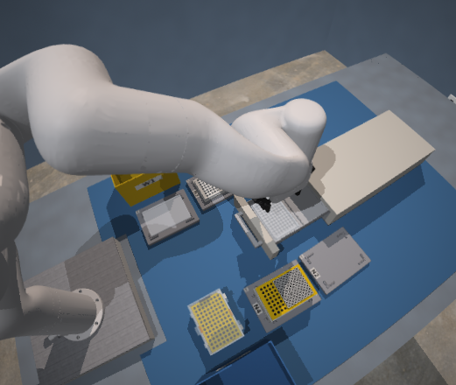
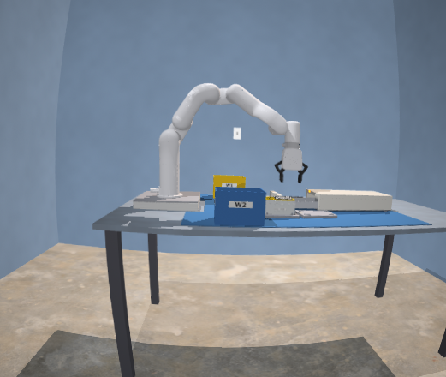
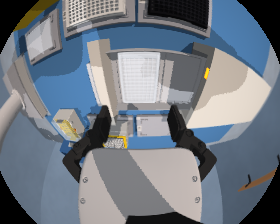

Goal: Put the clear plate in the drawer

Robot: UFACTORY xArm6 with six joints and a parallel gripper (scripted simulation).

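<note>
The gripper (image 2: pixel 291 176), jaws spread wide and empty, is held above the open drawer (image 1: pixel 308 213) of cooler CD (image 1: pixel 375 159). The clear plate (image 1: pixel 276 218) is seen flat in the drawer; nest N2 (image 1: pixel 334 261), at 5 o'clock, is bare.

Blue walls (image 2: pixel 100 86) are curving around a mottled tan floor (image 2: pixel 237 300); a grey tabletop (image 2: pixel 151 223) is standing on four dark legs (image 2: pixel 117 300).
</note>
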